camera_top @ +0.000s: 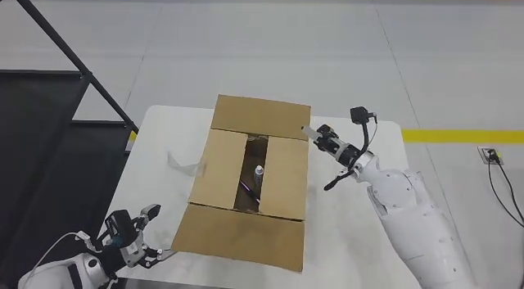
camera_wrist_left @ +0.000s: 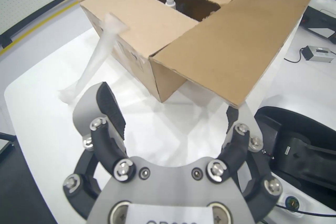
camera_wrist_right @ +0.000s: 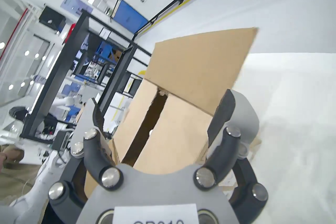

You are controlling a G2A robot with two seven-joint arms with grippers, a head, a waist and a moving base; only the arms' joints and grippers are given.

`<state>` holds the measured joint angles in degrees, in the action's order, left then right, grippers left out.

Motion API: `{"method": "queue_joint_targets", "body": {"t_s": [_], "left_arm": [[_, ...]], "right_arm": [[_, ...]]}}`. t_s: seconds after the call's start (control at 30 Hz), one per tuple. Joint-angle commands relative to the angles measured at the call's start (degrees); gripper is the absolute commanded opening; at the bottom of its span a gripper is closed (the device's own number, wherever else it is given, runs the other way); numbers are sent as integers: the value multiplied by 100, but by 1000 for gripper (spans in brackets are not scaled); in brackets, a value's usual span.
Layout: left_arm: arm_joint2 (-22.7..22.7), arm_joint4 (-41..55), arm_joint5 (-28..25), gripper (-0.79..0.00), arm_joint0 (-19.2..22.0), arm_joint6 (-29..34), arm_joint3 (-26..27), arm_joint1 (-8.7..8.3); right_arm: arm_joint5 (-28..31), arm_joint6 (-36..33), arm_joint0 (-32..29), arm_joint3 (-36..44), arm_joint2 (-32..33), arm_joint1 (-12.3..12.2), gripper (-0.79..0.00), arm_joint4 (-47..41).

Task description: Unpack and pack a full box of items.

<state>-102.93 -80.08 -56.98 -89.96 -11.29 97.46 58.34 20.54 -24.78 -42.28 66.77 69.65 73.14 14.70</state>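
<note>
**White table, box half open, grippers released**

Top view: table carries the box mid-frame, with a bottle in the gap between its flaps. Left gripper sits lower left. Right gripper is at the box's upper right corner.
Left wrist view: jaws wide apart, one finger beside a flap.
Right wrist view: jaws wide apart, facing the box.

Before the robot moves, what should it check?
1. Left fingers open and empty: ok.
2. Right fingers open and empty: ok.
3. Box end flaps folded out: ok.
4. Inner flaps clear of the opening: not ok, only a gap shows between them.
5. Bottle upright in the gap: ok.
6. What else is inside: cannot tell.
</note>
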Motion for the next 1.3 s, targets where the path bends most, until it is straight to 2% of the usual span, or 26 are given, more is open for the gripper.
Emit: {"method": "queue_joint_targets", "body": {"t_s": [0.0,0.2,0.3,0.5,0.7,0.8,0.97,1.17,1.27], "left_arm": [[47,160,72,0,30,33,37,5],[162,789,489,0,154,236,172,28],[254,1101,848,0,233,362,233,52],[495,1653,1742,0,478,789,312,108],[836,1835,2358,0,671,1098,422,160],[981,1899,2679,0,785,1220,408,187],[1214,1906,3121,0,1003,1386,356,229],[1394,1732,3275,0,1191,1486,271,250],[1537,1293,3503,0,1272,1350,233,265]], "right_arm": [[-86,191,189,-304,-56,34,0,-24],[-181,552,936,-1509,-520,257,0,-118],[15,439,1313,-2181,-747,401,0,-408],[797,-180,1893,-3299,-937,630,0,-1184],[1661,-1316,2221,-3980,-768,720,0,-2262],[2042,-2131,2275,-4158,-589,722,0,-2981],[2359,-3416,2326,-4321,-292,668,0,-3952],[2022,-3876,2088,-3614,-211,505,0,-4231],[1796,-4102,1909,-3173,-229,395,0,-4159]]}}
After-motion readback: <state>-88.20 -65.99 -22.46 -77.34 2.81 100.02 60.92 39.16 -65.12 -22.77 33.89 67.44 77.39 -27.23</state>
